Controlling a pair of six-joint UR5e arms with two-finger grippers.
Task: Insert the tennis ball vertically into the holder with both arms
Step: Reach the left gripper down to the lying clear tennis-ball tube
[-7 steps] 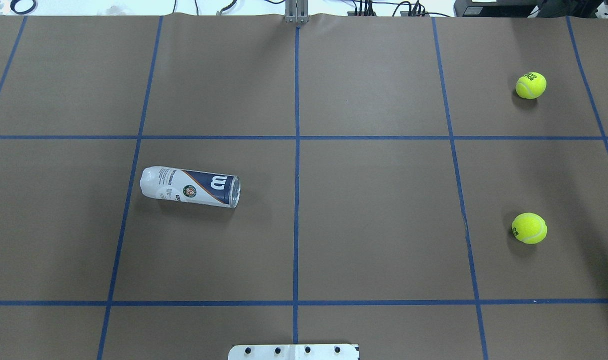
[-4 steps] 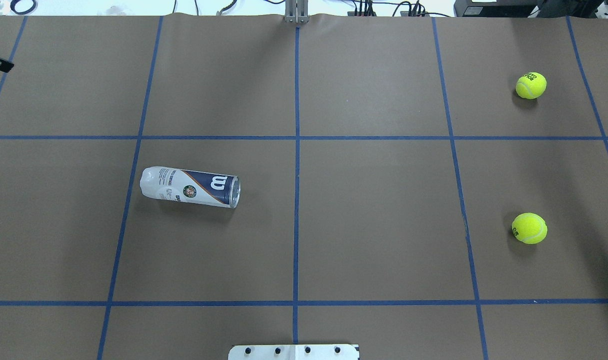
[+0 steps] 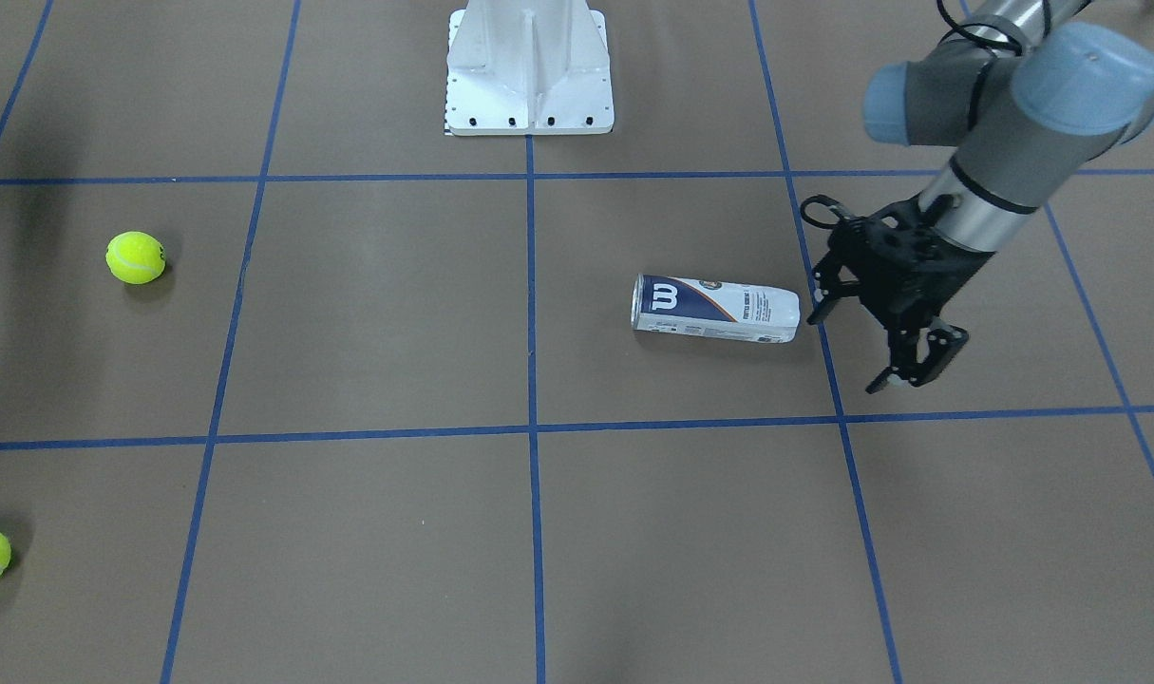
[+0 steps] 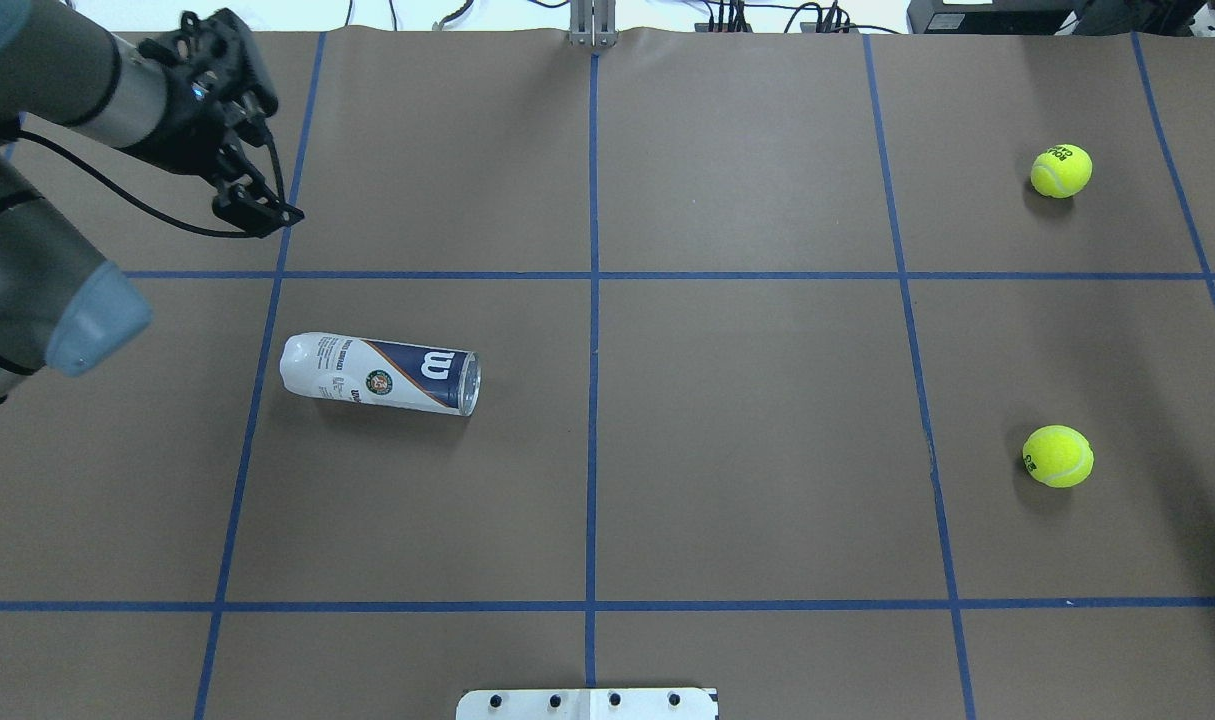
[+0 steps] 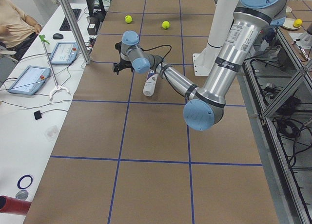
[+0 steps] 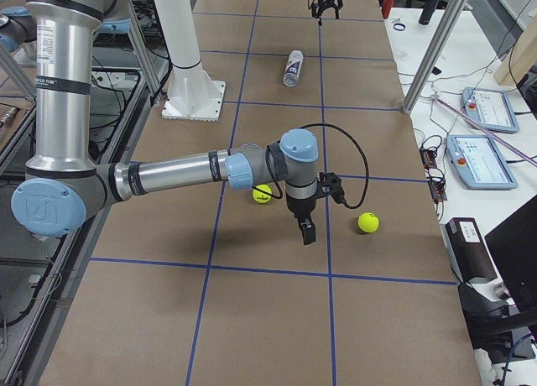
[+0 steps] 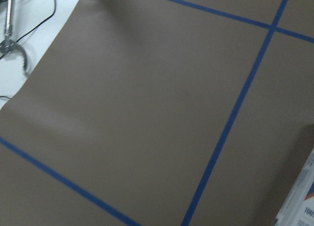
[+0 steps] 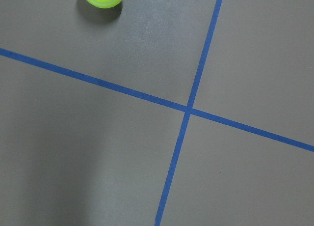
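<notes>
The can [image 4: 377,375] lies on its side on the table [image 4: 747,420], apart from the left gripper [image 3: 847,351], whose jaws are spread open and empty, while the right gripper [image 6: 307,232] hangs near two tennis balls [image 4: 1058,456], and I cannot tell how its jaws stand.

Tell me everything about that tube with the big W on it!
The tube is a plastic tennis-ball can with a navy-and-white label, a white W and a small round badge. It lies on its side on the brown table, touching nothing else. Its metal-rimmed end points toward the table's middle; its rounded white end points outward. Nothing grips it.
</notes>
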